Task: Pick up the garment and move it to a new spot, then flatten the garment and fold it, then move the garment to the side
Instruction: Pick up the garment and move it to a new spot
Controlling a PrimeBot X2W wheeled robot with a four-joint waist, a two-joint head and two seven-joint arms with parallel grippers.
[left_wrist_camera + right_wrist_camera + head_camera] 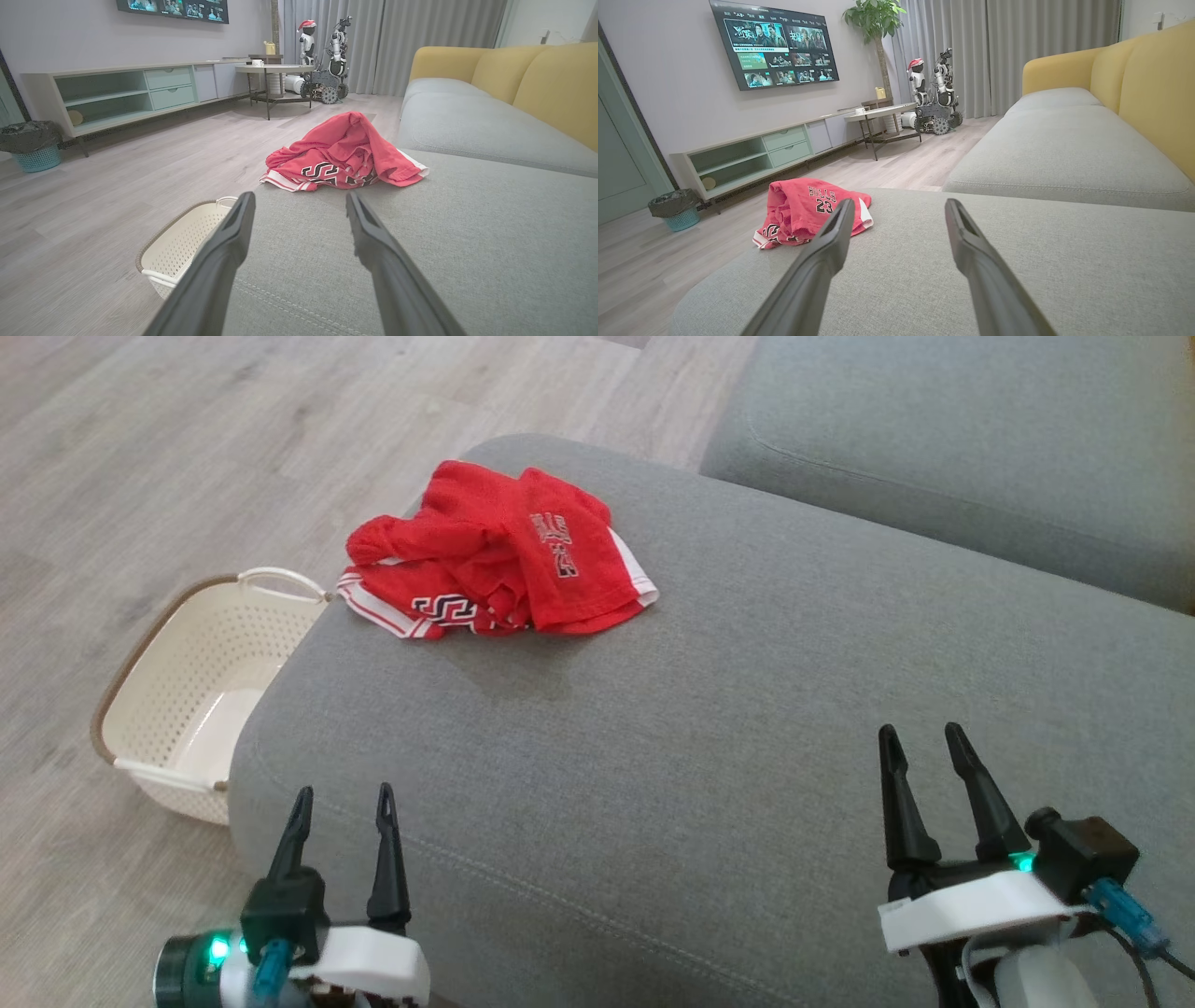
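Crumpled red garment (pixel 499 555) lies at the far left corner of the grey sofa cushion (pixel 747 709). The left hand (pixel 344 791) and right hand (pixel 920 729) hover well short, fingers spread, empty. Pickup looks unstarted; next, reach forward.

The right gripper (pixel 899 204) has both fingers spread wide and holds nothing, positioned above the grey seat cushion (pixel 994 261). The red garment (pixel 798 212) lies crumpled on the cushion at 9 o'clock from the fingertips, near the cushion's edge. A wall television (pixel 777 49) is at 11 o'clock. Yellow backrests (pixel 1153 88) are at 2 o'clock.
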